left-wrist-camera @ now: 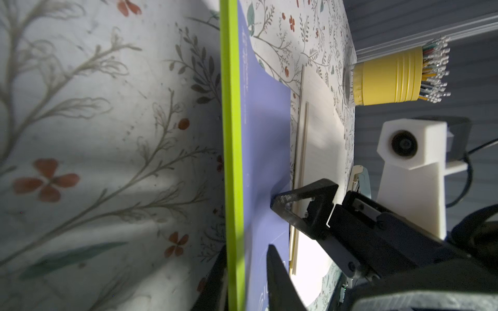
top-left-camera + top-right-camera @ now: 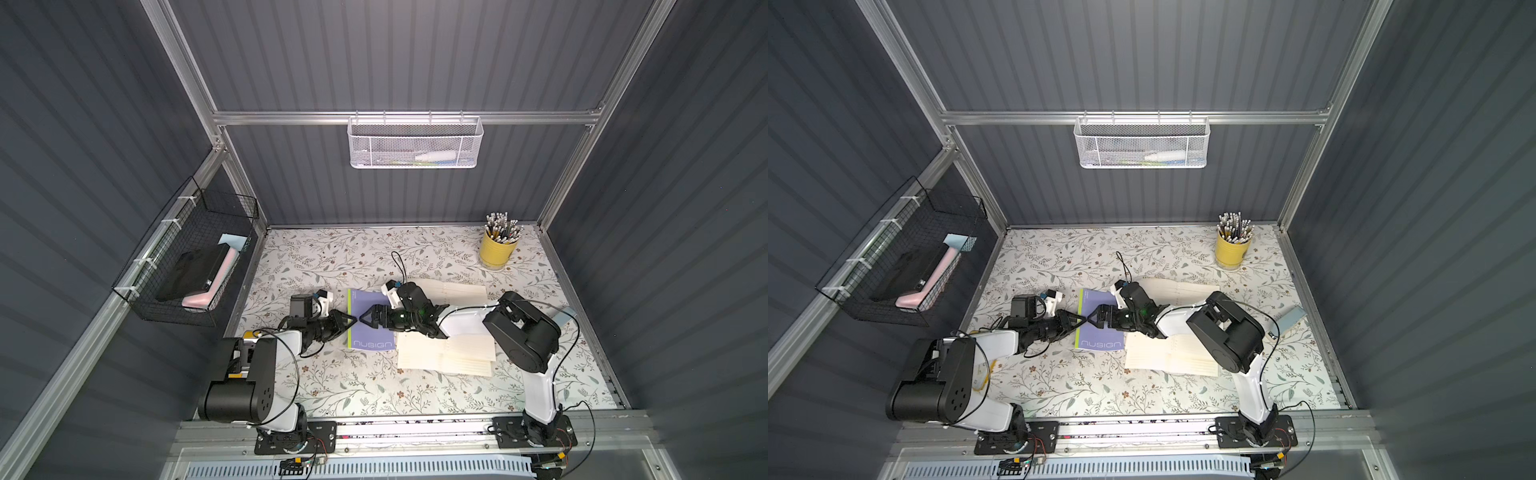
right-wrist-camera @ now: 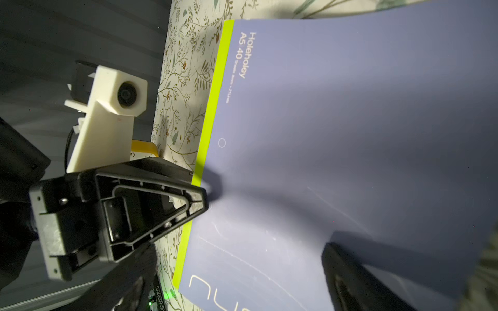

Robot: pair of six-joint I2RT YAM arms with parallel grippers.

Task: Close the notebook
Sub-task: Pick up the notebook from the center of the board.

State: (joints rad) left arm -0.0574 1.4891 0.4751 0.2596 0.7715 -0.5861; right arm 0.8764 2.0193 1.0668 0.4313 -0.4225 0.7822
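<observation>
Starting at the front rail (image 2: 415,428): left arm (image 2: 266,374) and right arm (image 2: 523,332) are mounted there, reaching in over the floral table (image 2: 374,395); left gripper (image 2: 354,319) and right gripper (image 2: 362,319) point at each other, tips almost meeting in both top views; notebook (image 2: 374,338) lies open mid-table, purple cover (image 3: 323,121) on the robot's left, cream pages (image 2: 444,357) fanned out to the right, partly under the right arm; left fingers (image 1: 279,277) sit either side of the cover's green edge strip (image 1: 231,134), one over the purple face, one on the table side, gap narrow; can't tell if they pinch the cover or just bracket it; right gripper comes in across the cover from the page side, one fingertip (image 1: 279,202) touching or just above the purple face near that same edge; its jaws are spread wide, so it holds nothing; cover looks bowed rather than flat in the right wrist view, with a shadowed crease by the left gripper's tip; small pale blue item (image 2: 1292,318) near the table's right edge, well apart from the notebook; further back, yellow cup (image 2: 498,251) full of pencils (image 2: 503,226) in the far right corner; black wire basket (image 2: 187,270) on the left wall holds a black and pink object (image 2: 199,282); white mesh basket (image 2: 415,143) hangs on the back wall rail.
</observation>
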